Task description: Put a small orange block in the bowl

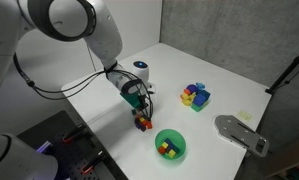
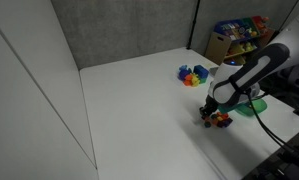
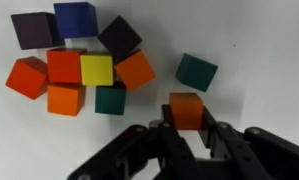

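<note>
In the wrist view my gripper (image 3: pixel 187 125) has its two black fingers closed on the sides of a small orange block (image 3: pixel 186 108), just off a cluster of blocks (image 3: pixel 84 65) on the white table. That cluster holds other orange blocks, plus red, yellow, teal, purple and blue ones. In both exterior views the gripper (image 1: pixel 139 108) (image 2: pixel 214 105) hangs low over this cluster (image 1: pixel 143 123) (image 2: pixel 219 118). The green bowl (image 1: pixel 179 146) stands near the table's front edge with a few blocks inside; in an exterior view it (image 2: pixel 251 108) is partly hidden behind the arm.
A second pile of coloured blocks (image 1: pixel 196 96) (image 2: pixel 193 74) lies farther back on the table. A grey flat object (image 1: pixel 239 131) lies at the table's edge beside the bowl. A lone teal block (image 3: pixel 196 71) lies near the held block.
</note>
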